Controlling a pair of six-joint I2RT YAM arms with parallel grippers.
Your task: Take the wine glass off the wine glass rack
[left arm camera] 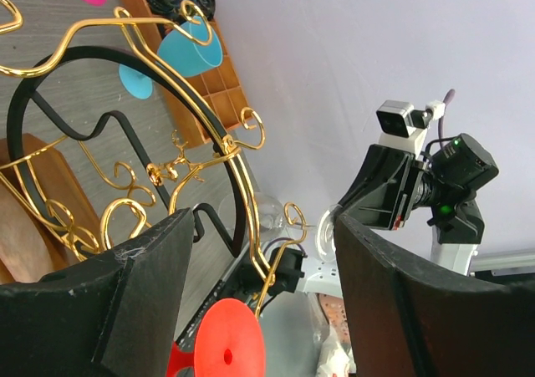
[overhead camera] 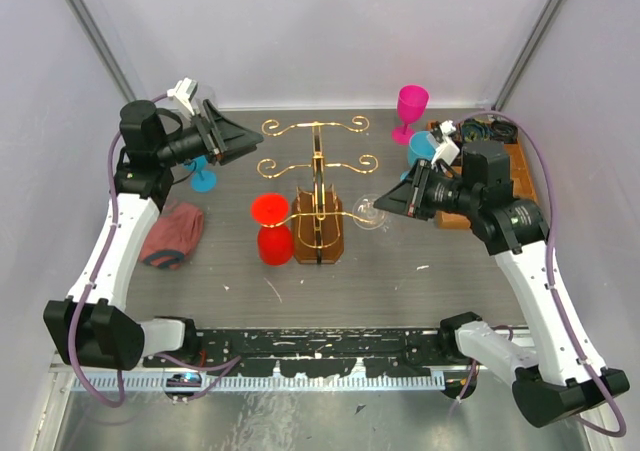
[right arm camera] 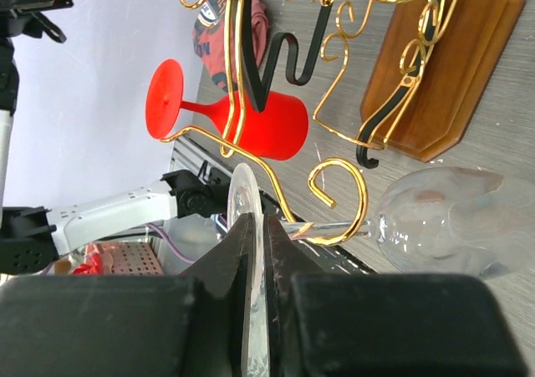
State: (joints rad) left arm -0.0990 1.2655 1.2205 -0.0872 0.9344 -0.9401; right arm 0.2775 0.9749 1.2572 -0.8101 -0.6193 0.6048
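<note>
The table [overhead camera: 400, 261] is grey with a fine wood grain. On it, between the two tools, stands the wine glass rack [overhead camera: 318, 186]: thin gold wire bent into scrolled arms in tiers, on a glossy brown wooden base with cut corners. The right gripper [right arm camera: 257, 226] has its blunt black fingers [right arm camera: 217, 268] pressed together on the flat foot of the clear wine glass [right arm camera: 443, 222], which is seen edge-on as a thin pale disc. The glass has not left the rack. Its stem lies in the curl of the lowest gold arm just ahead of the fingertips, and its bowl is beyond, near the base. The left gripper [left arm camera: 261, 226] holds nothing, its matte black jaws spread wide with the upper arms of the rack in front of it. Past the rack from the right tool is a smooth, opaque red glass [overhead camera: 272, 229].

The fingers cover much of the clear foot. From above, the clear glass nearly vanishes against the grey table. The red glass hangs upside down from the rack.
</note>
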